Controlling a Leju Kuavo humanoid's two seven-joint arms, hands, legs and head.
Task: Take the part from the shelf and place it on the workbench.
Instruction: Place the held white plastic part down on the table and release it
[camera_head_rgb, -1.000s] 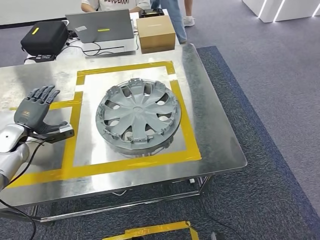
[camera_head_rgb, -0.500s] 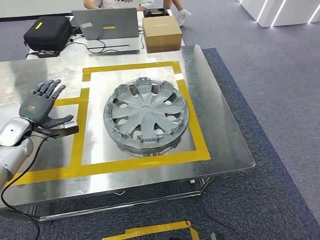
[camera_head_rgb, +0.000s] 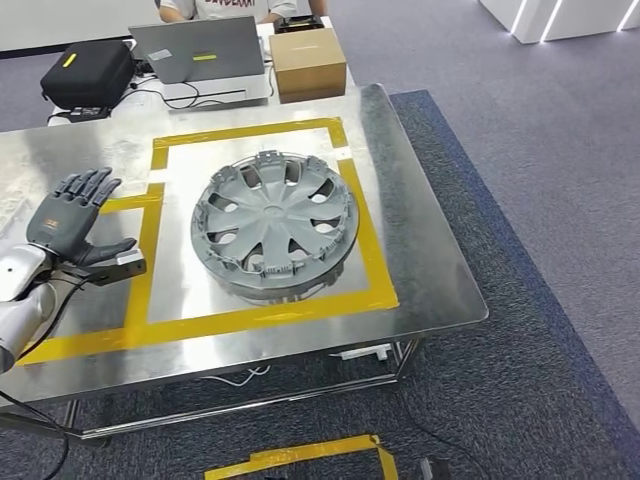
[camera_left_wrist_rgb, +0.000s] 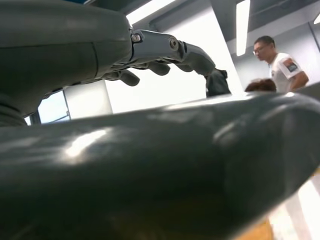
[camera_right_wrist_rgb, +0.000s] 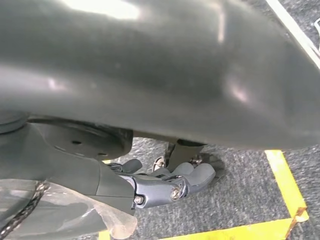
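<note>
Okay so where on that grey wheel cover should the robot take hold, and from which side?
Probably the outer rim of the wheel cover, from its left, nearest the open left hand. It lies flat inside the yellow tape square, so the rim and spoke openings look like the graspable edges.

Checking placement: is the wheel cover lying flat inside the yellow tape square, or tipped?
Flat. The wheel cover rests face down on the metal table, inside the yellow tape square. The left hand is apart from it.

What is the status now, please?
Left hand open, above the workbench. Right hand empty, fingers apart, over carpet. Wheel cover flat inside the yellow tape square.
</note>
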